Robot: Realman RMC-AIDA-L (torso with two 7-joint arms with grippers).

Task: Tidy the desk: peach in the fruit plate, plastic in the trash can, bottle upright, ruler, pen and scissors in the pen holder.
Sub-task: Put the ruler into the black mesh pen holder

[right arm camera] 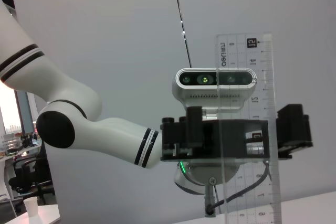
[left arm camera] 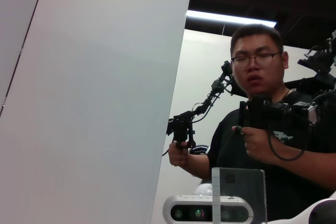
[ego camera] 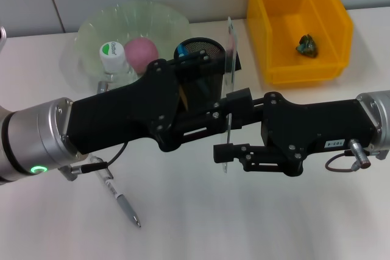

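Both arms meet over the middle of the desk, a clear ruler (ego camera: 229, 83) held between them.

The ruler stands on end, long axis vertical, its upper end reaching past the mesh pen holder (ego camera: 198, 50). The left gripper (ego camera: 234, 109) is opening around its middle; the right gripper (ego camera: 224, 153) is closed on its lower end. A peach (ego camera: 141, 53) lies in the fruit plate (ego camera: 91, 28), crumpled plastic (ego camera: 306, 45) sits in the yellow trash can (ego camera: 332, 4), and a pen (ego camera: 116, 193) lies flat on the desk.

The white bottle cap (ego camera: 113, 52) bears green lettering, not clearly legible. The right gripper (ego camera: 226, 127) housing label reads roughly "193-4". The transparent ruler (right arm camera: 247, 129) shows graduation numerals, mirrored.
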